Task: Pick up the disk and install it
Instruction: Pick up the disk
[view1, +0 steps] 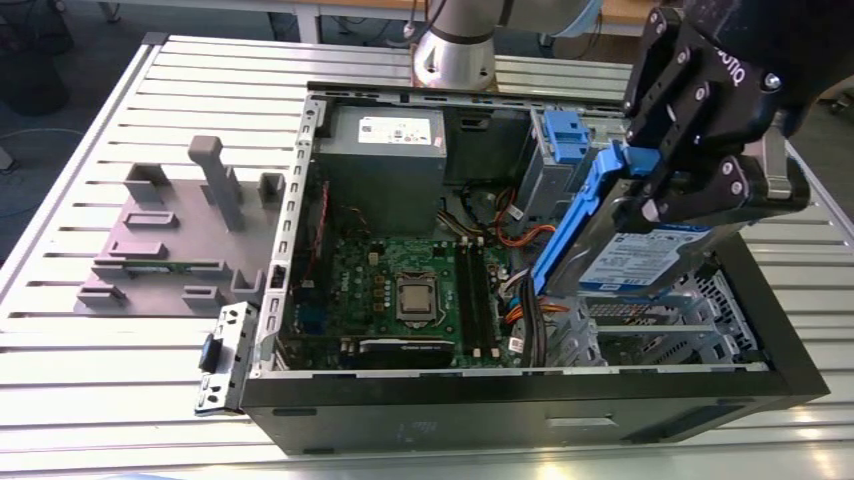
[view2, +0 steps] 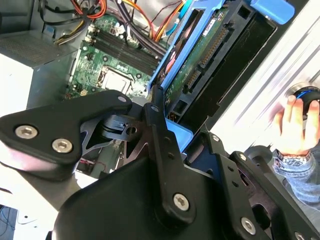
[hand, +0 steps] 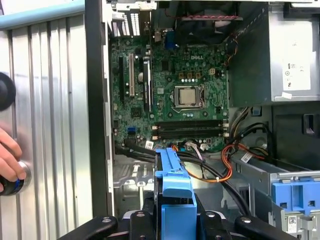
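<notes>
In the exterior view, going left to right: grey stand (view1: 187, 225) sits on the slatted table (view1: 80, 330) at 9 o'clock, apart from the open PC case (view1: 534, 415). Motherboard (view1: 407, 290) lies mid-case. My gripper (view1: 667, 195) at approx 2 o'clock is clamped on the disk (view1: 641, 255), tilted on edge above the drive cage, probably not seated. A person's hand (view2: 295, 127) rests outside the case in the second wrist view.
</notes>
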